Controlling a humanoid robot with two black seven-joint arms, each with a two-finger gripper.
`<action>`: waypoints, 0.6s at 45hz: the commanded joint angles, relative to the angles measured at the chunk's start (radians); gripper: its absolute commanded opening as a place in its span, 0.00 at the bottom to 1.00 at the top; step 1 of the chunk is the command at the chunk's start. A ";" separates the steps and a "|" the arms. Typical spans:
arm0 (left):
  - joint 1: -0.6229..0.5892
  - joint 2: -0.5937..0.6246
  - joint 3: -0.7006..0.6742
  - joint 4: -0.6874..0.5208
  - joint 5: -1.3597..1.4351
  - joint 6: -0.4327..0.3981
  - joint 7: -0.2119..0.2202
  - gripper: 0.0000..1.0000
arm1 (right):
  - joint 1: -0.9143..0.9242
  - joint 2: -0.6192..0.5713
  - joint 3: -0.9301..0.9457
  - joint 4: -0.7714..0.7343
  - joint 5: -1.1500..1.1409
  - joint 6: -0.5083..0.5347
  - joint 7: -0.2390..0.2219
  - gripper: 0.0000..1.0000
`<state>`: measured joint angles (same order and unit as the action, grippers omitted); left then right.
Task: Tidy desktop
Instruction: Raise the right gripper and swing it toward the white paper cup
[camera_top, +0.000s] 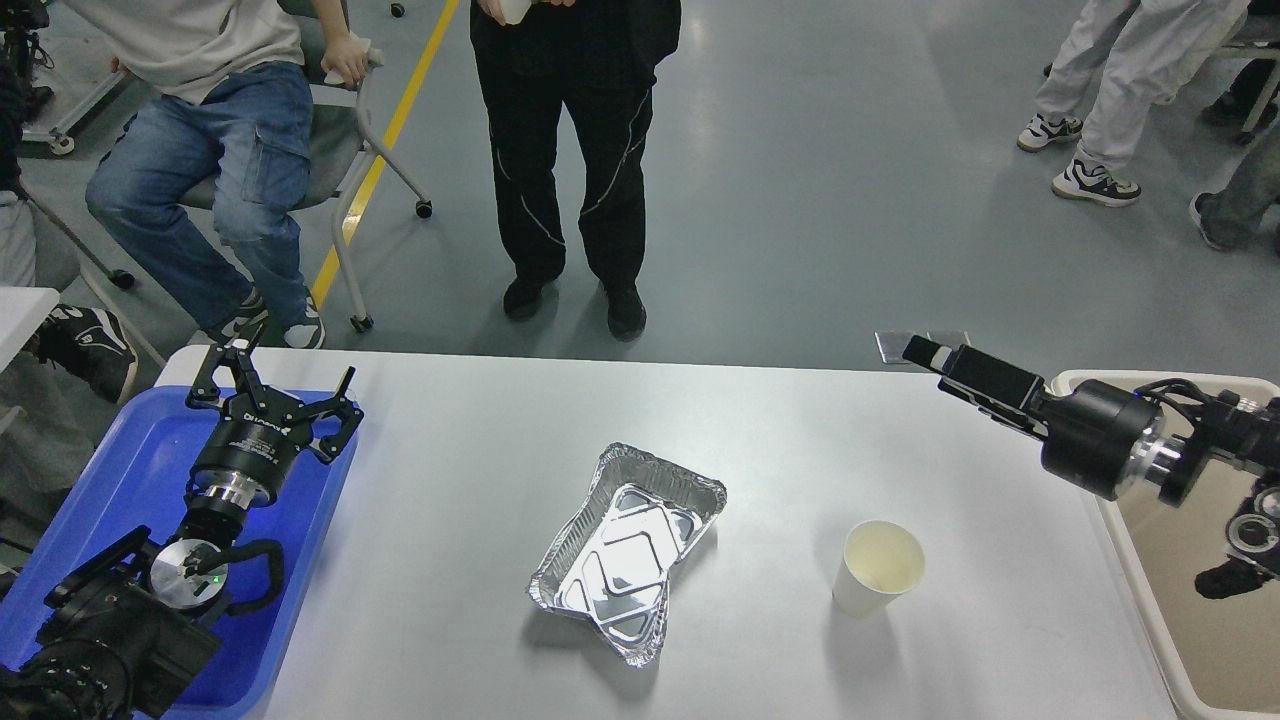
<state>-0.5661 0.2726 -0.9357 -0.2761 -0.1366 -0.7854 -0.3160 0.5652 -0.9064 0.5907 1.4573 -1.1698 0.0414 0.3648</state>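
Observation:
The white desktop (450, 480) bears a crumpled aluminium foil tray (625, 550) at its middle and an upright, empty white paper cup (880, 567) to the right of it. My left gripper (280, 385) is open and empty, held over the far end of the blue tray, well left of the foil tray. My right gripper (925, 352) reaches in from the right, level and pointing left, above the desktop's far right edge and beyond the cup. It is seen side-on, so its fingers overlap and their spacing does not show.
A blue plastic tray (110, 470) lies at the desktop's left end under my left arm. A beige bin (1200, 640) stands at the right end. People stand and sit on the grey floor beyond the far edge.

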 joint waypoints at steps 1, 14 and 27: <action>0.000 0.000 0.000 0.000 0.000 0.000 0.000 1.00 | 0.067 -0.025 -0.115 0.043 -0.249 -0.020 -0.015 1.00; 0.000 0.000 0.000 0.000 0.000 0.000 0.000 1.00 | 0.226 -0.046 -0.321 0.054 -0.326 -0.046 0.000 1.00; 0.000 0.000 0.000 0.000 0.000 0.000 0.000 1.00 | 0.308 -0.034 -0.462 0.051 -0.412 -0.098 0.000 0.99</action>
<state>-0.5661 0.2722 -0.9357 -0.2761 -0.1366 -0.7854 -0.3160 0.8012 -0.9439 0.2531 1.5069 -1.4985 -0.0246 0.3645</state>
